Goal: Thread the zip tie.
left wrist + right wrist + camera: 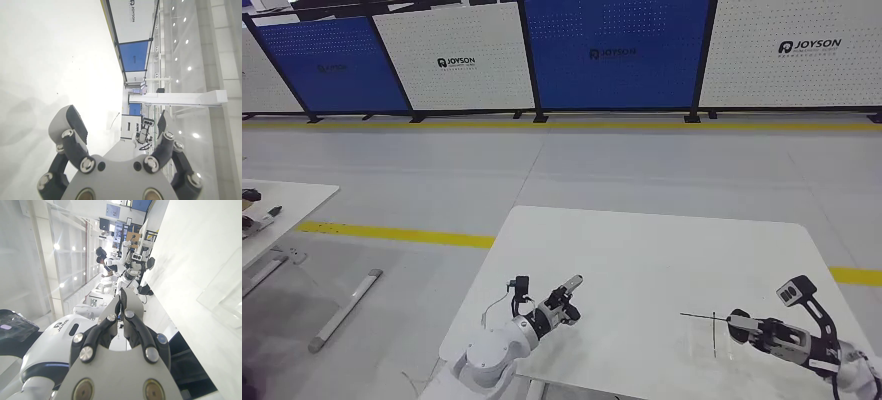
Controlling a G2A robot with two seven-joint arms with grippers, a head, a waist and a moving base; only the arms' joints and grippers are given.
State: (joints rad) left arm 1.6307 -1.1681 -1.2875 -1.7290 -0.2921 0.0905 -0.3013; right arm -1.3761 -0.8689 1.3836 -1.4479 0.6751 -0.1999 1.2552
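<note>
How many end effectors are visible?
2. Left end effector, open, above the table's near left; right end effector, shut on the zip tie, near its right edge.

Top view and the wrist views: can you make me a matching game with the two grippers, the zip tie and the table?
Things:
1. left gripper
2. right gripper
3. zip tie
4. table

States:
A. white
B. shut
C. thin and black
D. open

Pairs: 1-D, 2-B, 3-C, 4-A.
</note>
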